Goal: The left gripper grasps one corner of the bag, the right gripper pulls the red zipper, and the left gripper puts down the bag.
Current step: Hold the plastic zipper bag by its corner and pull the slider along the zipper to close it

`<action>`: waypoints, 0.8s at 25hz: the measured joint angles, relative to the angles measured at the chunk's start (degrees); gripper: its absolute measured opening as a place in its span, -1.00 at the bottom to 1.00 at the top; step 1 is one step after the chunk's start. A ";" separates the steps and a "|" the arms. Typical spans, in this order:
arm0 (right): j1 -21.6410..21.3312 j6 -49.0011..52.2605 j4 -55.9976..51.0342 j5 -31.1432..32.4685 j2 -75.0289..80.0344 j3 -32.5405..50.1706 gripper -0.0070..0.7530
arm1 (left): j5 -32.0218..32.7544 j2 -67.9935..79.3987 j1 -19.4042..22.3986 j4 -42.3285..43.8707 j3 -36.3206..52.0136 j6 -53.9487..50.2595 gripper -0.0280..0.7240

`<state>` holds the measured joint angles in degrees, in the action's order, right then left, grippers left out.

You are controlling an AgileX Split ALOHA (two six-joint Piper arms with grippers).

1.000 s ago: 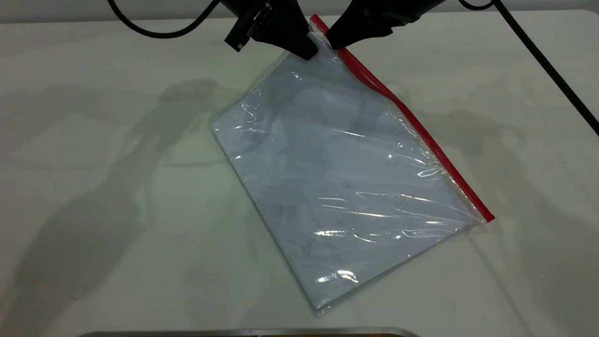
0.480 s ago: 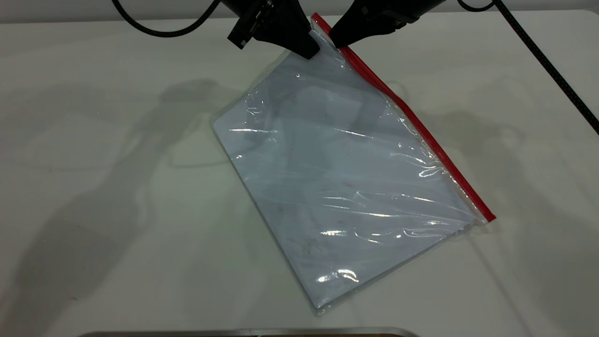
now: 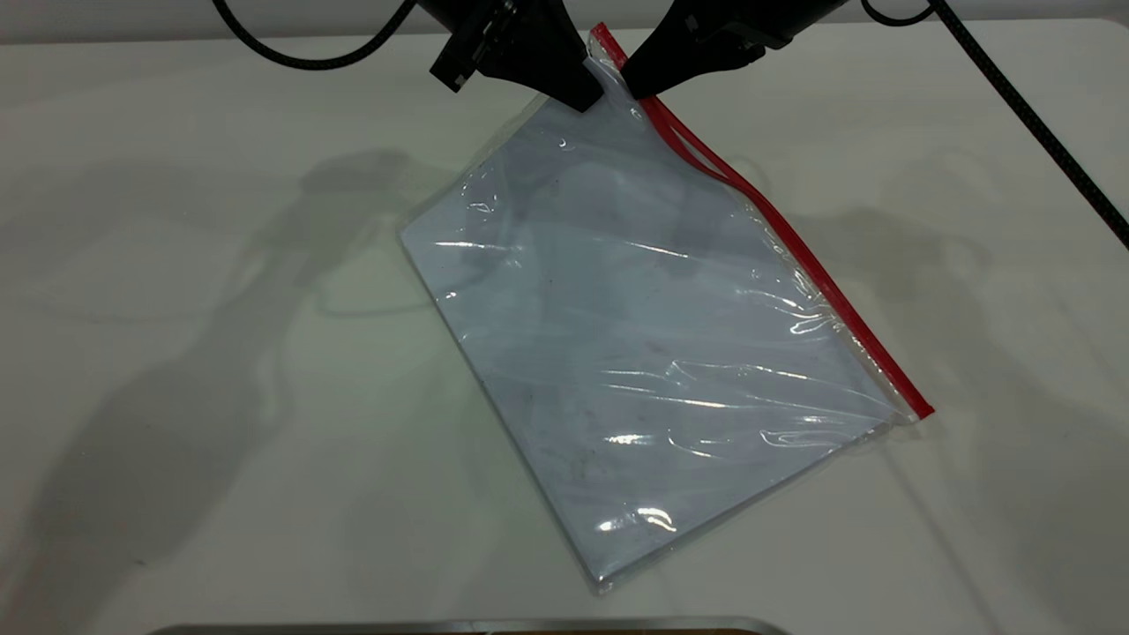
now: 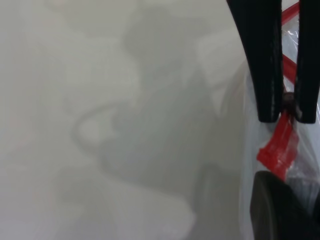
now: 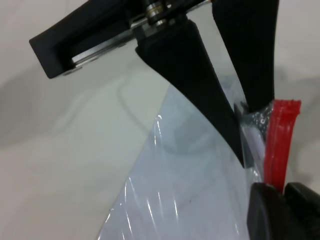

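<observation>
Clear plastic makes up the bag [image 3: 653, 344], a flat pouch with white paper showing through, lying slantwise on the pale tabletop [image 3: 176, 397], its far corner lifted toward the two arms. The red zipper [image 3: 798, 256] runs down the long edge on the right arm's side, from the raised corner of the bag [image 3: 609, 75] to the near right corner on the tabletop; just below the raised end the strip splits into two lines that bow apart.

From the exterior view the left pincer [image 3: 586, 95] comes in from the top edge, slanting down and rightward, its tips on the plastic beside the strip's upper end. The right pincer [image 3: 633, 86] slants down and leftward to meet the same spot, so that the two noses almost touch. A black cable [image 3: 1023, 115] trails from the right arm across the tabletop.

The left wrist view adds what the exterior cannot: the left pincer's [image 4: 287, 117] two dark fingers [image 4: 265, 65] stand close together, clenched on the bag's corner, with the crumpled red end hanging just past their tips. The right wrist view shows the right pincer's [image 5: 285, 192] fingers [image 5: 262, 212] pressed on either side of the red zipper, clamped on it, while the left pincer's wedge lies against the plastic right next to it.
</observation>
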<state>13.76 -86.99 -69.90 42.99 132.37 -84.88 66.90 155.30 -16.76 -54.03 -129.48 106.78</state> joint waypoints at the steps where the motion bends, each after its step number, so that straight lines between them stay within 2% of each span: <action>1: 0.00 0.45 0.43 0.00 0.00 0.00 -0.90 | 0.00 0.00 0.00 0.00 0.00 0.00 -0.78; 11: 0.00 7.54 8.60 0.28 0.00 -0.43 -0.90 | 0.00 0.09 0.08 -0.98 0.00 -2.53 -0.78; 20: 0.00 9.34 12.79 -0.13 0.00 -0.54 -0.90 | 0.02 0.23 2.48 -4.16 0.00 -2.70 -0.79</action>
<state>13.76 -77.66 -57.11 42.86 132.37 -85.42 66.92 155.53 -14.28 -58.19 -129.48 104.07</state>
